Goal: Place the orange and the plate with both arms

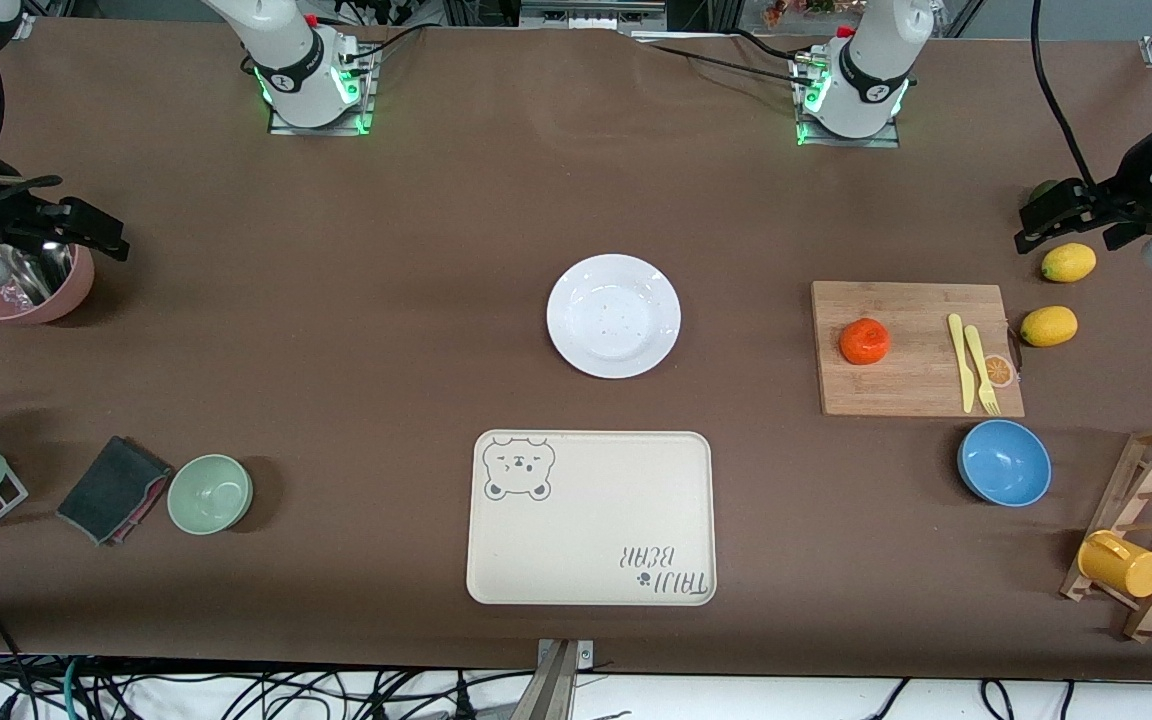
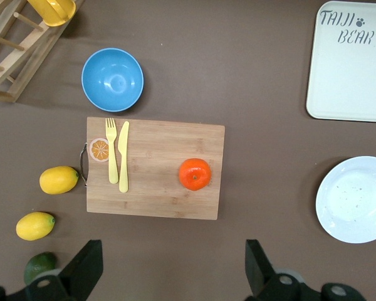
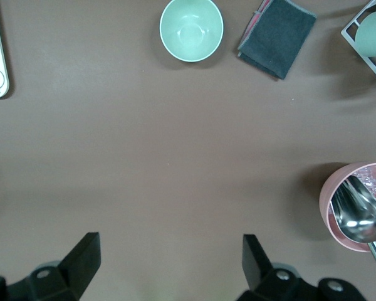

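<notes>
The white plate (image 1: 614,315) (image 2: 356,199) lies in the middle of the table, with nothing on it. The orange (image 1: 864,341) (image 2: 195,174) sits on a wooden cutting board (image 1: 916,380) (image 2: 163,194) toward the left arm's end of the table. My left gripper (image 1: 1036,225) (image 2: 173,263) hangs open and holds nothing, over bare table beside the board and the lemons. My right gripper (image 1: 101,232) (image 3: 169,257) is open too and holds nothing. It hangs at the right arm's end, over bare table next to a pink bowl (image 1: 26,290) (image 3: 351,207).
A cream bear-printed tray (image 1: 591,517) lies nearer the front camera than the plate. A yellow fork and knife (image 1: 971,362) rest on the board. Two lemons (image 1: 1068,262) and a blue bowl (image 1: 1004,462) flank it. A green bowl (image 1: 210,493) and dark cloth (image 1: 114,490) lie toward the right arm's end.
</notes>
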Controlling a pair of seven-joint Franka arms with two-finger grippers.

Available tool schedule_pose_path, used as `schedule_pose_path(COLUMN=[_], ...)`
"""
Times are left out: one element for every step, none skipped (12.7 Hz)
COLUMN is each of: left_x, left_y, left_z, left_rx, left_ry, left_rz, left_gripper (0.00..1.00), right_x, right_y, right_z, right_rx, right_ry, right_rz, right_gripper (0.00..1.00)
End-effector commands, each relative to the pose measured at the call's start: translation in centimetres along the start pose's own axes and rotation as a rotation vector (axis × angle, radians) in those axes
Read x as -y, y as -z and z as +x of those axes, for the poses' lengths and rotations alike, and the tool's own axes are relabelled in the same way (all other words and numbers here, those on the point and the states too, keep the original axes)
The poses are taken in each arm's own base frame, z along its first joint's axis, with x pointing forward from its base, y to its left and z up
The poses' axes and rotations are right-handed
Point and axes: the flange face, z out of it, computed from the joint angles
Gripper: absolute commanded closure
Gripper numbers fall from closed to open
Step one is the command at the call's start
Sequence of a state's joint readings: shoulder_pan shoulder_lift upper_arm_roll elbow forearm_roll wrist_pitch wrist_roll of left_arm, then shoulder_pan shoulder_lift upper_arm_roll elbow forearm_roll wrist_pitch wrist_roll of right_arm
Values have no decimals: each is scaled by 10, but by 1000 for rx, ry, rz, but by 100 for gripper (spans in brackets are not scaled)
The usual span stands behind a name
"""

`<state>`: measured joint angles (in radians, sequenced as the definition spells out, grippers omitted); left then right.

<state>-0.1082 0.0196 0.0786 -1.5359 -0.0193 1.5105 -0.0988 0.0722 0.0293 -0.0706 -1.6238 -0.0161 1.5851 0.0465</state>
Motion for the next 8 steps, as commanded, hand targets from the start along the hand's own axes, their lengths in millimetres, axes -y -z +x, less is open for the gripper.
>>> schedule_pose_path(left_x=[-4, -8, -7, -8, -9, -10, -12, -10], left_y=[4, 5, 5, 4, 5, 5, 5, 3], left_z=[1, 1, 1, 1, 1, 1, 0, -1], left_rx=[3, 2, 2, 4, 2, 2, 4, 7], left_ry=[-14, -16, -11, -13, -13, -14, -17, -15], left_rz=[23, 23, 23, 22, 21, 20, 20, 15], left_gripper=[0, 0, 0, 0, 0, 0, 0, 0], right_x=[2, 2, 2, 2, 2, 2, 2, 2], right_y=[3, 3, 3, 3, 3, 3, 3, 3], right_z=[-3, -3, -3, -3, -3, -3, -3, -3], right_rx=[5, 5, 5, 5, 5, 5, 5, 5], right_ry=[-10, -10, -10, -10, -10, -10, -10, -10], right_rz=[13, 13, 13, 13, 13, 13, 13, 13], right_gripper=[0, 0, 0, 0, 0, 0, 0, 0])
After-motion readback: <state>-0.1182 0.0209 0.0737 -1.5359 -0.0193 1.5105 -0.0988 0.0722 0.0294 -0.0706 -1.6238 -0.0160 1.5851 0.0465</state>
